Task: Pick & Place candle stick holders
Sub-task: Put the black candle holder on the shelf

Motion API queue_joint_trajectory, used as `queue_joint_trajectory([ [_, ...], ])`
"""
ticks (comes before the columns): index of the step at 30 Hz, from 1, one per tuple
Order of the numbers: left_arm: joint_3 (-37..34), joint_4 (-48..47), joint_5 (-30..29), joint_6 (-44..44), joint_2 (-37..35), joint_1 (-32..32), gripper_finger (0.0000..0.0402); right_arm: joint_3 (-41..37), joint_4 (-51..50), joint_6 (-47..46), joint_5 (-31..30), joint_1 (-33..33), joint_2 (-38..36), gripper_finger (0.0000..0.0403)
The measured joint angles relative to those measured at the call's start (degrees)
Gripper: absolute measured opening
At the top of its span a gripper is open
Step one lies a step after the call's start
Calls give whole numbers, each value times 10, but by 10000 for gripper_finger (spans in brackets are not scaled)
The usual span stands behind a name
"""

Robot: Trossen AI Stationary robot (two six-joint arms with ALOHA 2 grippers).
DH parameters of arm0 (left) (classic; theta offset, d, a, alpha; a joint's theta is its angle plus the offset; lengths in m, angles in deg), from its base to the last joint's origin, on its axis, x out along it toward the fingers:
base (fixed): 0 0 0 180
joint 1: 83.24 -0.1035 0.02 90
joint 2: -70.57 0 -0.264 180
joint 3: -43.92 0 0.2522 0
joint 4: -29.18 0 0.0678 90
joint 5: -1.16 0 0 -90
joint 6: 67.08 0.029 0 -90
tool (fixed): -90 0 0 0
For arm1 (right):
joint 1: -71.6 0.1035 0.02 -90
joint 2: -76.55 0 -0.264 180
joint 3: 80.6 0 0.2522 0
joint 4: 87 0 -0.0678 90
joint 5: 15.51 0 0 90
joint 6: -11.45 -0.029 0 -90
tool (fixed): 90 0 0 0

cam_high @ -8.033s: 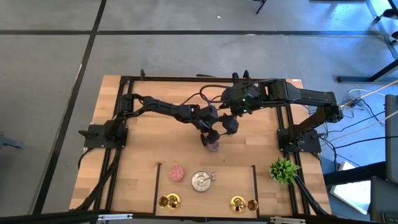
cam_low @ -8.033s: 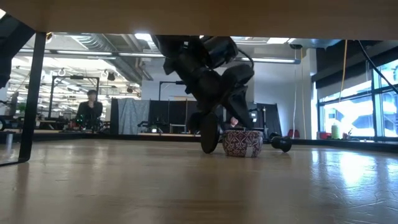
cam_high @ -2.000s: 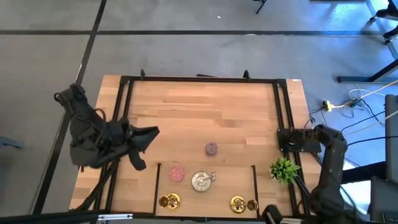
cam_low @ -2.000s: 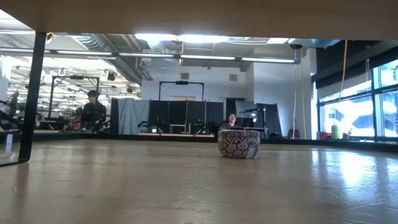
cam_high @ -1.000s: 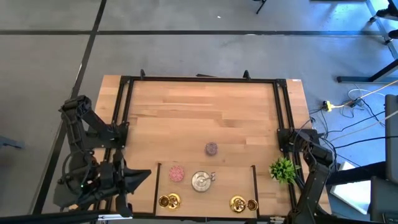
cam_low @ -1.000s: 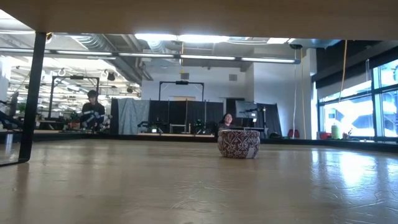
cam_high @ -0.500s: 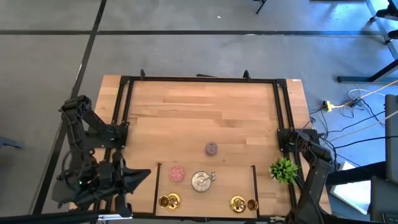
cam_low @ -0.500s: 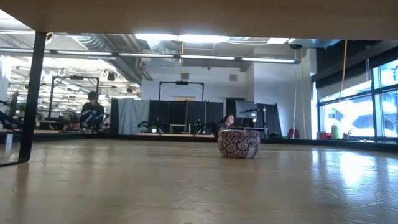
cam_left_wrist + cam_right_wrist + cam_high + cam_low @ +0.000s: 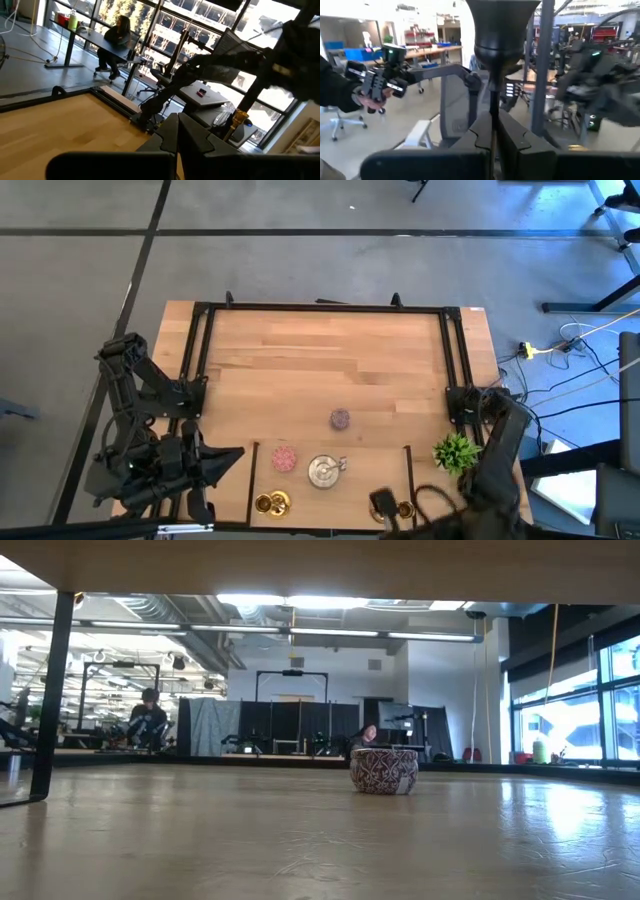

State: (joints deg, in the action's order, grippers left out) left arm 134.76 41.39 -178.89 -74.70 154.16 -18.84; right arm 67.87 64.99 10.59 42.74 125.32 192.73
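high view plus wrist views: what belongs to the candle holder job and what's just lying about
Job: mauve holder, pink holder, silver holder, gold holders, black holder in right end effector.
Lying about: plant.

Left pincer closed at table's left edge, right pincer clamping black holder
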Motion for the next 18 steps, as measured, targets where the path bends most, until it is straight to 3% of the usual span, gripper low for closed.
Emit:
queue_joint_trajectory([
  [8,0,0,0,1,0,-1,2,-1,-129,-2,28,-29,-72,8],
  [11,0,-1,0,19,-3,-1,2,-1,-160,0,100,-51,-86,8],
  [18,0,0,0,65,-29,-16,2,-1,-202,-2,356,-148,-91,8],
])
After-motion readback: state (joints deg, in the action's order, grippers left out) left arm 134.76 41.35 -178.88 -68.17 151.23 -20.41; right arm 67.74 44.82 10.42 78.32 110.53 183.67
